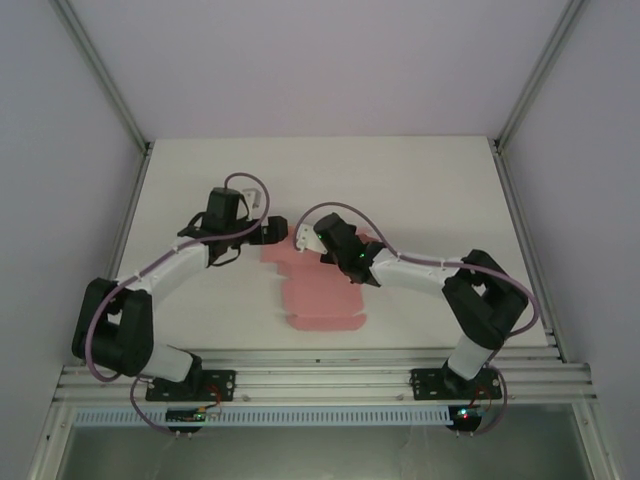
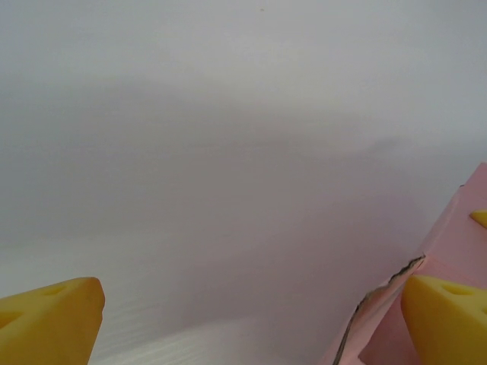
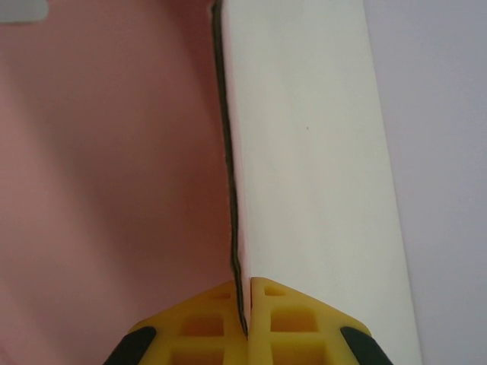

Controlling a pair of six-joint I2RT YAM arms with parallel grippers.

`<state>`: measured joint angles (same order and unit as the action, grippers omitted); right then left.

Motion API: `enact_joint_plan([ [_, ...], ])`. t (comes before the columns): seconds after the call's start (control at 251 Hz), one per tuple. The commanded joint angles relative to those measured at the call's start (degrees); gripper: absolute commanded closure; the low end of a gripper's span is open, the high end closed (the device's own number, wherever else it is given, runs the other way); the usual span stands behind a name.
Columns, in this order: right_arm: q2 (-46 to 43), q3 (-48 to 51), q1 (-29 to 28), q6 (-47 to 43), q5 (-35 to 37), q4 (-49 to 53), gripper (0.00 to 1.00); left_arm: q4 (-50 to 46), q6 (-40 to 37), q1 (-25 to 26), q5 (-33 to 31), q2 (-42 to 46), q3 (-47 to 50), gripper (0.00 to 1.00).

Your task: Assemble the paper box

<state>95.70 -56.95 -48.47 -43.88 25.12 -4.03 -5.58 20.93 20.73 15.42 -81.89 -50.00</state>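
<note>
You are looking at the paper box (image 1: 322, 305), a thin, matte pink card cut-out sheet with a stepped, notched outline. It is lying opened out around the middle of the smooth white tabletop (image 1: 430, 190). Its near edge is sitting close to the ribbed aluminium rail (image 1: 320, 372) that is carrying both arm bases. The near part of the sheet is resting flat, and the far part is passing under the two grippers.

In your right wrist view the card (image 3: 106, 190) is showing as a plain, soft pink face with a thin dark cut edge. That edge is running straight into the seam between the blocky yellow plastic fingertips (image 3: 300, 308). Your right gripper (image 1: 303, 240) is pressing together on that edge, pinching the sheet at its far side.

Your left gripper (image 1: 275, 231) is standing spread wide just left of it, over the sheet's far-left corner. In your left wrist view its wedge-shaped yellow fingertips (image 2: 49, 319) are sitting far apart. A raised pink flap (image 2: 456, 243) is standing beside the right-hand one, and you cannot tell whether they are touching.

Pale lavender walls (image 1: 320, 60) are enclosing the table.
</note>
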Motion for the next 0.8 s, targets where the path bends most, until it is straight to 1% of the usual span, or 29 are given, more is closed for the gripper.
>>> enact_joint_plan([
  [0.0,-2.3,-2.4,-0.1,4.4,-3.1,4.6,0.96,3.7,-1.8,1.3,-0.1,-1.2,-0.4,0.0],
  [0.16,-3.3,-6.3,0.7,10.2,-5.9,12.0,0.95,3.4,-4.0,3.7,-3.4,-3.2,-1.9,0.0],
  [0.216,-3.9,-7.2,1.2,12.2,-6.0,13.1,0.95,3.5,-4.5,4.8,-5.6,-3.6,-2.3,0.0],
  [0.283,-5.3,-7.6,2.1,14.4,-8.2,14.3,0.95,3.9,-5.2,6.2,-8.6,-3.8,-2.2,0.0],
  [0.415,-8.9,-6.5,3.5,18.3,-14.9,14.8,0.95,5.8,-4.6,7.6,-10.9,-4.1,-2.3,0.0],
  [0.515,-11.6,-5.3,5.6,21.9,-22.0,15.7,0.95,7.6,-3.0,8.2,-12.3,-3.4,-2.1,0.0],
  [0.567,-12.8,-4.7,6.8,23.5,-23.9,15.8,0.95,7.9,-2.6,8.3,-13.0,-2.7,-1.8,0.0],
  [0.706,-14.9,-2.9,8.7,24.4,-23.3,16.1,0.96,7.2,-3.0,8.3,-14.6,1.2,-0.3,0.0],
  [0.798,-15.7,-1.3,8.6,23.8,-19.8,16.2,0.96,4.8,-2.7,8.0,-16.5,5.9,1.4,0.0],
])
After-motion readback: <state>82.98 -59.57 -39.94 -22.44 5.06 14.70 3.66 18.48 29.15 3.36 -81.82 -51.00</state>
